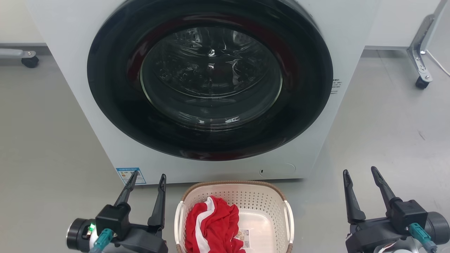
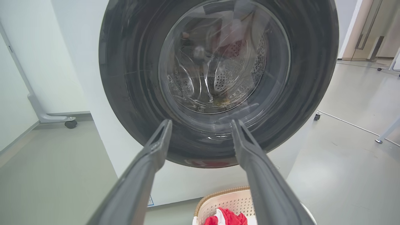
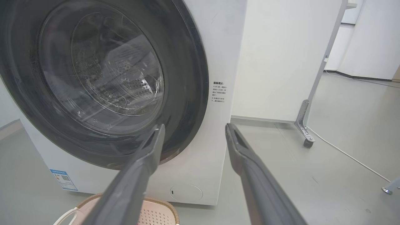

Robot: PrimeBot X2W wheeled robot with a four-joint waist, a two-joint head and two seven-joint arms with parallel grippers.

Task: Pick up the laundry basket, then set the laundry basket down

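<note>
A smooth grey floor is laid across the room. At the near edge of the head view, the left gripper and the right gripper are held with fingers spread and nothing between them.

The basket is stood on the floor between the two, just in front of the washer. One white handle is presented to each side. The left gripper is placed just beside the left handle. The right gripper is set further from the right handle, so the left arm is judged the nearer. The basket's near end is cut off, so its long axis cannot be determined.

The walls are moulded in perforated cream plastic with rounded corners, and the rim is finished in a brown woven pattern. A crumpled red-and-white cloth is lodged in the left half.

Beyond the basket, the washer's round, glossy black door is seen shut.
</note>
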